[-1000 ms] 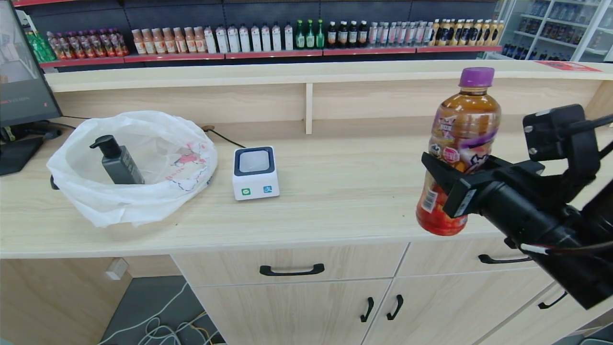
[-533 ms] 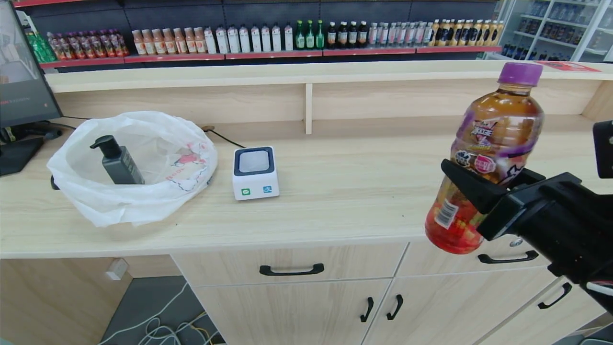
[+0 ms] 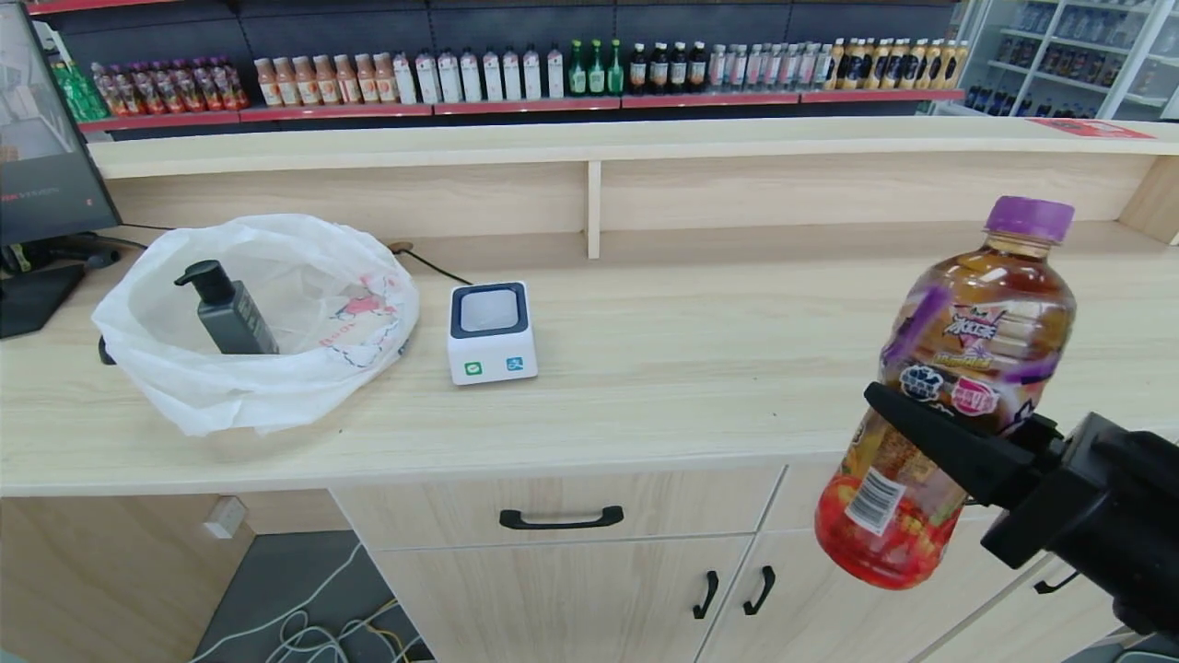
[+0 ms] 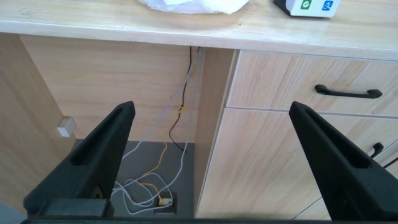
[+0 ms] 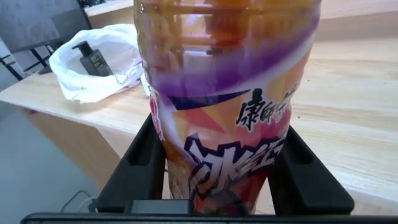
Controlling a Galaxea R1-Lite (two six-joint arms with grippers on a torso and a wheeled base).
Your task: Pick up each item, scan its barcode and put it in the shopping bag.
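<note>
My right gripper (image 3: pixel 958 451) is shut on a drink bottle (image 3: pixel 958 378) with a purple cap and amber liquid, held upright in front of the counter's right end, its barcode facing my head camera. The same bottle (image 5: pixel 230 93) stands close up between the right fingers (image 5: pixel 146 155). A white scanner (image 3: pixel 492 331) with a dark top window sits mid-counter. The white shopping bag (image 3: pixel 304 304) lies open at the left with a dark pump bottle (image 3: pixel 226 308) standing in it. My left gripper (image 4: pixel 211 162) is held open in front of the counter, with nothing between its fingers.
A monitor (image 3: pixel 41 175) stands at the counter's far left. The wooden counter (image 3: pixel 663 368) has a raised back ledge with a divider. Drawers and cupboard doors with black handles (image 3: pixel 560 520) are below. Loose cables (image 4: pixel 158 186) lie on the floor. Shelves of bottles line the back wall.
My right gripper has carried the bottle closer to the camera and out past the counter's front edge. The bag, scanner and pump bottle have not moved.
</note>
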